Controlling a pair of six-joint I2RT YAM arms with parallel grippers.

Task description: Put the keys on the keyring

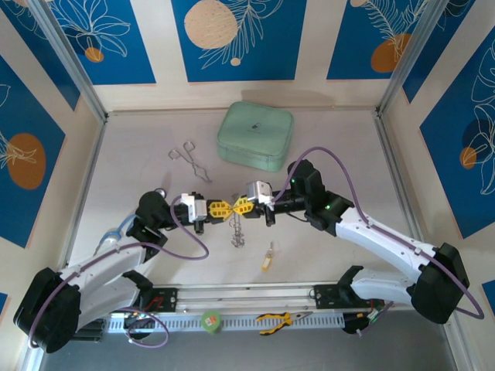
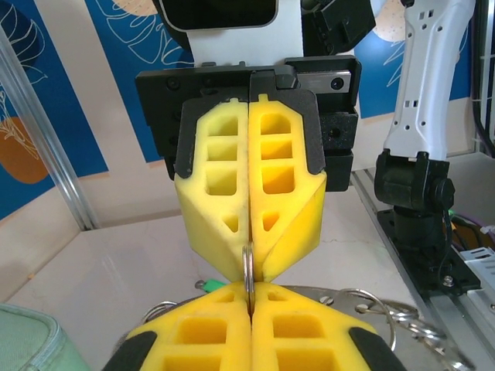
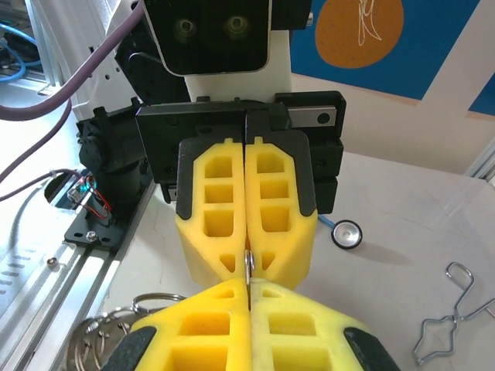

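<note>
Keyring: clamped on its wire by left gripper and right gripper, both closed on it, tip to tip, loops dangling.

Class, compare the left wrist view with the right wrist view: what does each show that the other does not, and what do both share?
Left wrist view adds a corner of the mint-green soft case and a small green plastic piece, possibly a key head. Right wrist view adds the silver scissor-like wire forceps and a small round dark-rimmed disc on the table. Both share the left gripper and right gripper meeting tip to tip, each shut on the thin silver wire keyring.
</note>
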